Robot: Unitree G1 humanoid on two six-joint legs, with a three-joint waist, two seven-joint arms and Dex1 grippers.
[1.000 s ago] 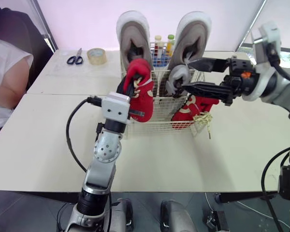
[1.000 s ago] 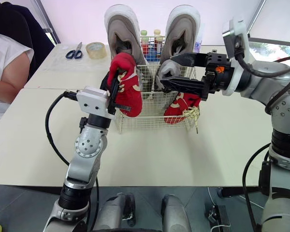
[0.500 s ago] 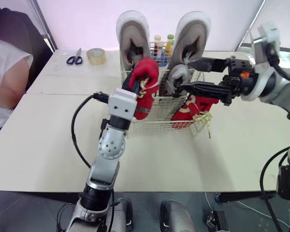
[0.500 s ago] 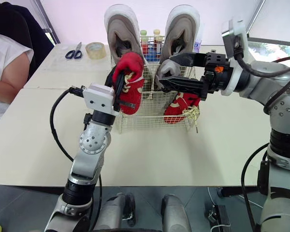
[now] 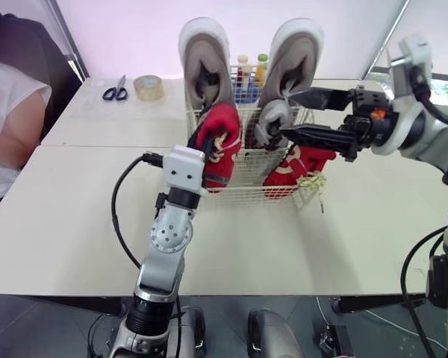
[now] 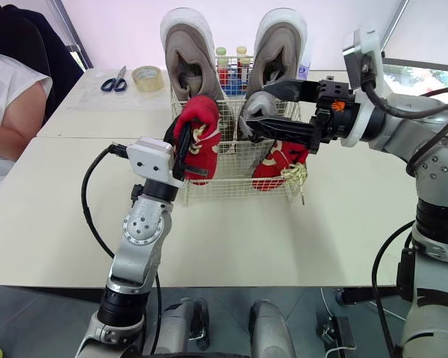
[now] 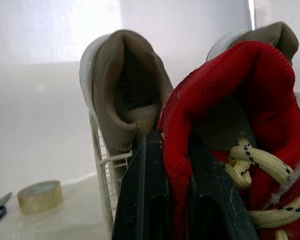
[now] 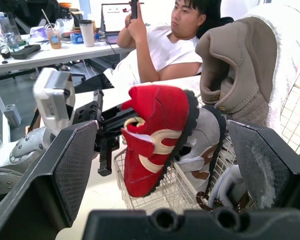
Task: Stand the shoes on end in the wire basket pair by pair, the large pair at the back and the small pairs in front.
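Observation:
My left gripper (image 5: 206,143) is shut on the collar of a small red shoe (image 5: 219,146), holding it on end at the front left corner of the wire basket (image 5: 246,196). The shoe's lower end (image 8: 140,187) sits down among the wires. Two large grey shoes (image 5: 205,60) (image 5: 296,52) stand at the back. A small grey shoe (image 5: 273,119) stands in the middle. The other red shoe (image 5: 296,168) lies in the front right. My right gripper (image 5: 287,114) hangs open beside the small grey shoe.
Scissors (image 5: 116,91) and a tape roll (image 5: 148,86) lie at the table's far left. Bottles (image 5: 251,68) stand behind the basket. A seated person (image 5: 7,127) is at the left edge. Bare table (image 5: 75,216) lies in front of the basket.
My left gripper held the red shoe at the basket's front left corner and lowered it slightly. The right gripper stayed put, open.

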